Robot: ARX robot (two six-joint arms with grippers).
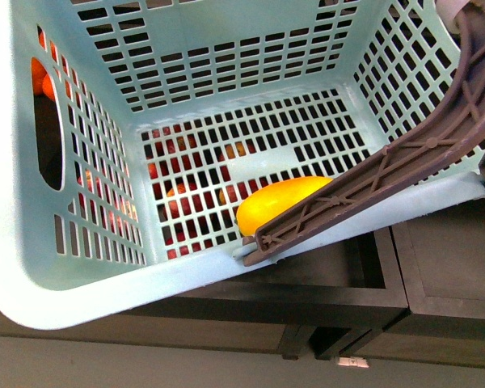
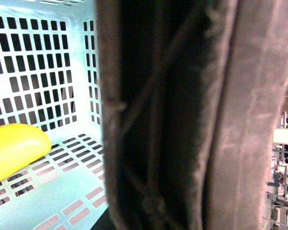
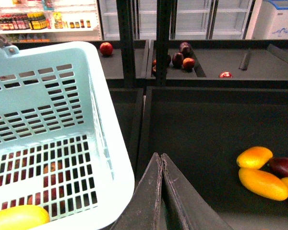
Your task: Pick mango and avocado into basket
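Dark produce bins (image 3: 201, 124). Basket (image 1: 32, 267), rim just beside right gripper (image 3: 159, 158): holds one mango (image 1: 279, 202). Jaws pressed together, gripping nothing; left jaws unseen.

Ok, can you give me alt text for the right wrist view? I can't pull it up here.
The right gripper, shut and empty, hangs beside the teal basket, where the yellow mango lies on the slotted floor. On the gripper's other side a dark display bin holds a few yellow-orange fruits; farther bins hold red fruits.
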